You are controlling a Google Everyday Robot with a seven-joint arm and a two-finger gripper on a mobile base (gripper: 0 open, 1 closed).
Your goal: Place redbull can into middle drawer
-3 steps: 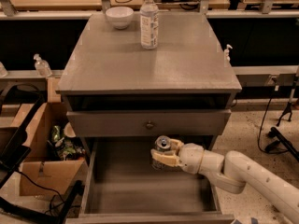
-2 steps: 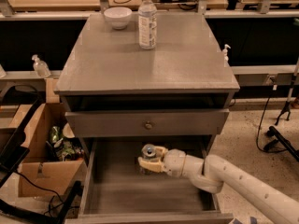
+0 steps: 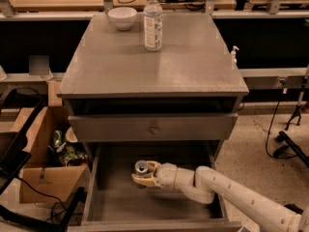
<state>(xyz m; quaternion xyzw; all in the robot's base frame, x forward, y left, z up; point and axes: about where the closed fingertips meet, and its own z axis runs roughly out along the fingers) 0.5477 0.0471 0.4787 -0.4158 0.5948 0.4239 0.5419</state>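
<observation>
In the lower centre of the frame the pincer (image 3: 145, 175) is pinching the redbull can (image 3: 141, 167) around its body, holding it upright inside the open middle drawer (image 3: 120, 207), above the middle of its grey floor; whether the base is touching I cannot tell. The can is likely handling as light, stiff yet thin-walled and slick, so a mid-body grip with modest squeeze is suiting it, not the rim. A water bottle (image 3: 153, 21) and white bowl (image 3: 122, 17) are standing on the upper surface (image 3: 193, 66).
</observation>
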